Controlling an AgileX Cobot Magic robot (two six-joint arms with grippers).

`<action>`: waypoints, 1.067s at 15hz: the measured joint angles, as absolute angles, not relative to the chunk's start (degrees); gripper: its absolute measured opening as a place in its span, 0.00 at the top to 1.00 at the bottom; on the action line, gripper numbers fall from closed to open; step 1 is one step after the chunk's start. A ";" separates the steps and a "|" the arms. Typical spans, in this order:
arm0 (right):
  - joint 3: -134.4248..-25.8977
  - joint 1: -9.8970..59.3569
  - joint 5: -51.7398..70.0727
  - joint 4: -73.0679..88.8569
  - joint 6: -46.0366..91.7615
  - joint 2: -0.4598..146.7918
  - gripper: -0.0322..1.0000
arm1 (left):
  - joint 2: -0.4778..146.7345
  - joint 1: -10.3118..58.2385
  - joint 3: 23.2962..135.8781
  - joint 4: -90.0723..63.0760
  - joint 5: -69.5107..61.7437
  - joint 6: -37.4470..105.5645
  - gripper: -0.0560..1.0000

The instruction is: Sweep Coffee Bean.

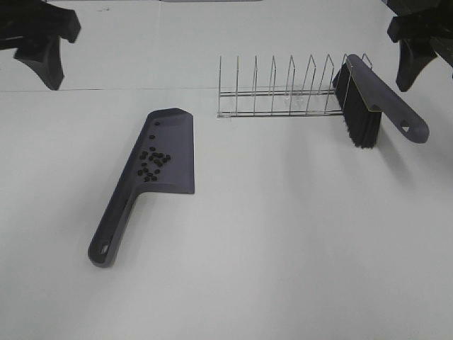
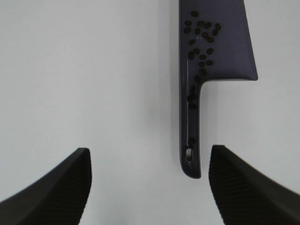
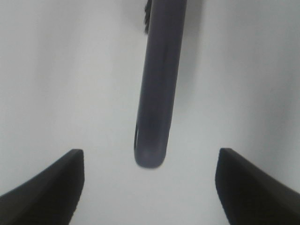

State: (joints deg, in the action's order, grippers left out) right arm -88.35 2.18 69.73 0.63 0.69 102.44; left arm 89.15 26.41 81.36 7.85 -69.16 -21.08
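Observation:
The purple-grey dustpan [image 1: 159, 166] lies flat on the white table, handle toward the front left. Several dark coffee beans [image 1: 153, 164] rest on its blade; in the left wrist view the beans [image 2: 201, 40] spread over the blade and a few lie along the handle [image 2: 192, 136]. The brush [image 1: 368, 103] leans in the right end of the wire rack [image 1: 283, 95], bristles down; its handle [image 3: 157, 89] fills the right wrist view. My left gripper [image 1: 39, 39] is open and empty at the back left. My right gripper [image 1: 417, 42] is open and empty at the back right, above the brush handle.
The wire rack has several upright dividers and stands at the back centre-right. The table [image 1: 283, 248] is plain white, with a seam line across the back.

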 joint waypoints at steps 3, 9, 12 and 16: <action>-74.20 2.23 69.79 1.26 0.74 90.93 0.27 | 76.95 26.41 71.05 7.56 -69.61 -21.03 0.34; -51.57 2.23 68.12 1.32 0.74 67.38 0.27 | 52.37 26.41 45.89 7.51 -69.90 -17.70 0.34; -40.74 2.23 68.01 1.32 0.74 52.77 0.27 | 36.73 26.41 35.58 7.51 -68.12 -13.92 0.34; -32.49 2.23 67.61 1.32 0.74 33.06 0.27 | 19.14 26.41 30.71 7.51 -64.63 -9.80 0.34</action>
State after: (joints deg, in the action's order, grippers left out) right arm -32.49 2.23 67.61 1.32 0.74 33.06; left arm 19.14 26.41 30.71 7.51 -64.63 -9.80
